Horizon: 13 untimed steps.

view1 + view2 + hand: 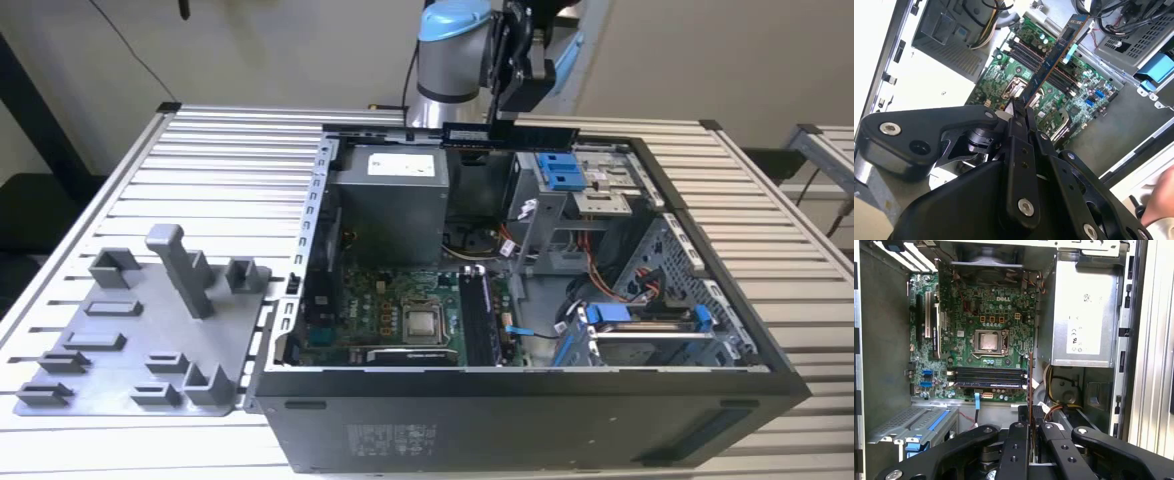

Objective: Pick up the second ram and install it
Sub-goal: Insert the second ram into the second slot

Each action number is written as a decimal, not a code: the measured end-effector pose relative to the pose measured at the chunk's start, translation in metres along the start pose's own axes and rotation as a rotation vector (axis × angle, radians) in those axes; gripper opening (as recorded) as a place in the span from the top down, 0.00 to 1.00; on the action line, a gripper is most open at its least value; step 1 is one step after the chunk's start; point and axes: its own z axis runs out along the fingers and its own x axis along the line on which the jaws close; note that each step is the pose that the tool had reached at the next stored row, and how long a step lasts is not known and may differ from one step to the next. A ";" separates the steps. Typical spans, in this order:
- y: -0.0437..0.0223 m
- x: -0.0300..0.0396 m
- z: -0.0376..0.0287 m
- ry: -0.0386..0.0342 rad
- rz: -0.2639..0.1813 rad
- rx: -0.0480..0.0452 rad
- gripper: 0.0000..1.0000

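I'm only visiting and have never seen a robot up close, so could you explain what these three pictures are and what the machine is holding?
The machine is a robot arm with a gripper at its end. One picture comes from a camera standing off the arm and takes in the whole scene. The other two come from cameras riding near the arm's wrist, looking down past the black fingers.

An open computer case lies on a slatted metal table, with its green motherboard exposed. Beside the case, on the exterior view's left, sits a grey plate with upright holders.

The gripper is shut on the second ram, a long thin memory stick, and holds it in the air above the open case.
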 end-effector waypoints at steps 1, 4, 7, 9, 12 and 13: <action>0.0000 0.0000 0.0000 0.0000 0.000 0.0000 0.86; 0.0000 -0.0001 0.0001 -0.0006 0.028 0.0004 0.86; 0.0000 -0.0001 0.0004 -0.0018 0.083 0.0012 0.86; 0.0000 -0.0001 0.0008 -0.0027 0.117 0.0019 0.86; -0.0001 0.0000 0.0016 -0.0041 0.172 0.0028 0.86; -0.0001 0.0000 0.0018 -0.0045 0.190 0.0031 0.86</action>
